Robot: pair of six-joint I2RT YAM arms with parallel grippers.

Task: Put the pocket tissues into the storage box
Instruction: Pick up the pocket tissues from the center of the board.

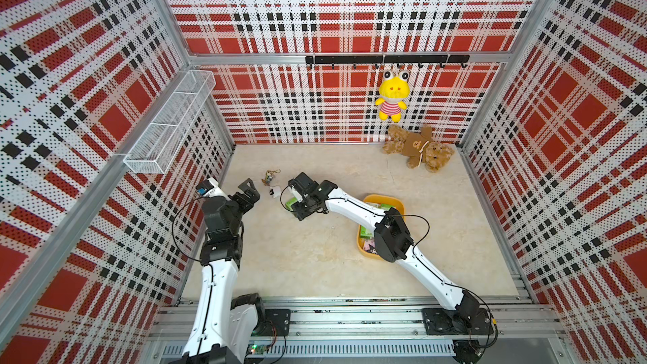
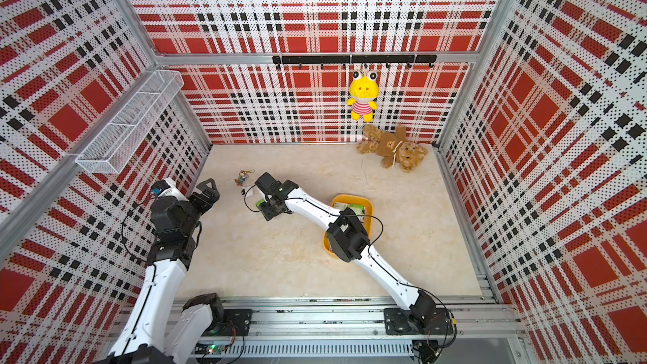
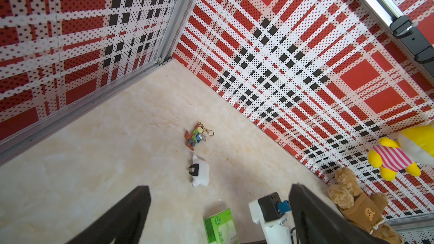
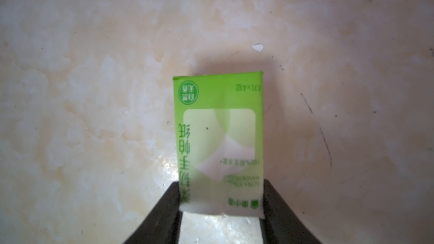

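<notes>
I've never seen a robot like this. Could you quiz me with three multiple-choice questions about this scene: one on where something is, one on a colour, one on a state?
1. Where is the green packet that is outside the storage box?
A. In the white wire basket
B. On the table, between the right gripper's fingers
C. On top of the teddy bear

2. What colour is the storage box?
A. Blue
B. Yellow-orange
C. Black

3. What state is the left gripper in?
A. Open, holding nothing
B. Shut on the keychain
C. Shut on a pink packet

Answers:
1 B: the right wrist view shows it lying on the table with a finger against each long edge.
2 B: both top views show a yellow-orange tray.
3 A: the left wrist view shows its fingers wide apart, gripping nothing.
</notes>
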